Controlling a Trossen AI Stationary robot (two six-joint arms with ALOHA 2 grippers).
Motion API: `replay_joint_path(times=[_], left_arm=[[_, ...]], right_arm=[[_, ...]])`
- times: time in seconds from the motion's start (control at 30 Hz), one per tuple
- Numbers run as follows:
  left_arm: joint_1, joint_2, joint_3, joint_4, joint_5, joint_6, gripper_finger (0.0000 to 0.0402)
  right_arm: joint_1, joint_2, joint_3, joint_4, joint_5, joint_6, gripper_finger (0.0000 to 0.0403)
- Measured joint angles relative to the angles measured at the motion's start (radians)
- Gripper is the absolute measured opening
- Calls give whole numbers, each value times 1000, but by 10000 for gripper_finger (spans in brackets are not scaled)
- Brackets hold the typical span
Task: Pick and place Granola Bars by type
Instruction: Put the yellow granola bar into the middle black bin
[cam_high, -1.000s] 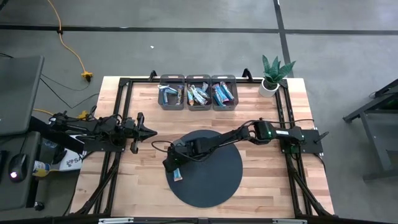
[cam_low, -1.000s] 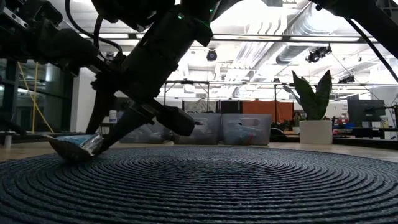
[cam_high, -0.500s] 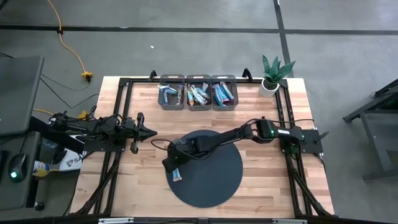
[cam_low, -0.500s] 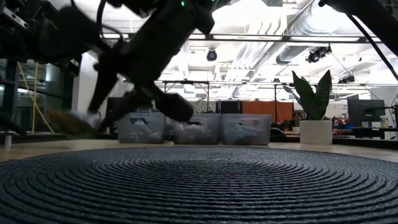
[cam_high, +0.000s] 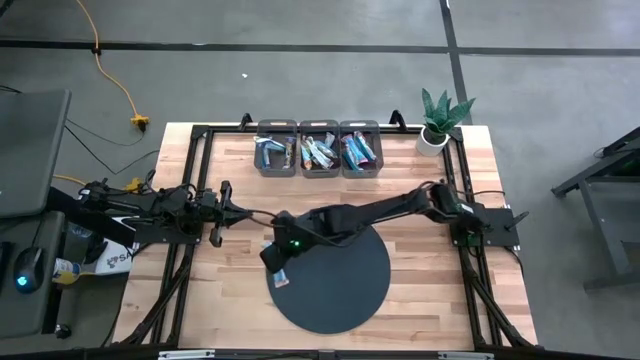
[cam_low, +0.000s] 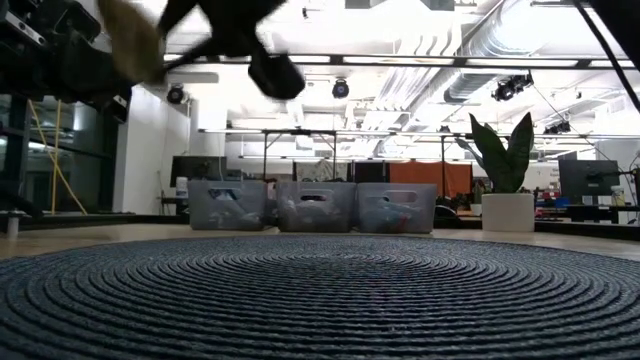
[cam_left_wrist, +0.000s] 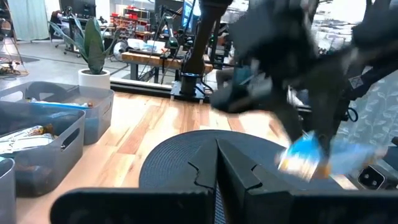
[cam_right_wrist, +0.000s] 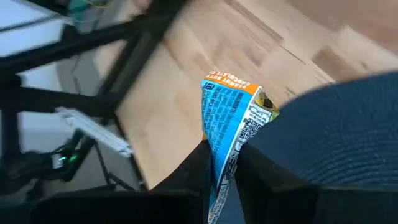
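R tool (cam_right_wrist: 222, 163) is clamped on one light-blue foil-wrapped granola bar with an orange end (cam_right_wrist: 231, 115), held by its lower end only, so most of the wrapper sticks out free past the fingers. In the high view the bar (cam_high: 281, 277) hangs over the near-left edge of the round dark woven mat (cam_high: 345, 290), and the low view shows it well above the mat, blurred.

Risks, as I judge them:
- Thin pinch on slick foil; the bar could slip or swing loose during the carry, esp. w/ a fast move.
- The three grey plastic bins (cam_high: 319, 149) sit far side of the mat and are narrow and side by side; a floppy bar could catch a rim or land in the wrong bin, i.e. wrong type.
- All three bins already hold bars, so a drop on top may slide out.
- L tool (cam_high: 243, 213), left of the mat, waits close to the R arm's path; fingers look closed together. Possible brush if the R arm swings wide.

Surface: light wood butcher-block tabletop (cam_high: 420, 300), black frame rails, ribbed mat texture. White-potted green plant (cam_high: 437, 122) right of the bins. Room beyond the mat: open workshop, bright ceiling lights, ducts, desks.
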Motion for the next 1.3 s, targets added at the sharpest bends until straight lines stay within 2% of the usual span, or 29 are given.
replay_joint_path(times=[0.33,0.43,0.87,1.17,1.3], left_arm=[[0,0,0,0,0,0,1],[0,0,0,0,0,0,1],[0,0,0,0,0,0,1],[0,0,0,0,0,0,1],[0,0,0,0,0,0,1]], right_arm=[[48,-138,0,-100,-23,-215,46],[68,-167,0,-137,-1,-270,46],[60,-343,0,-119,264,-478,45],[-53,-450,0,-14,497,-710,45],[-147,-472,0,33,519,-775,45]])
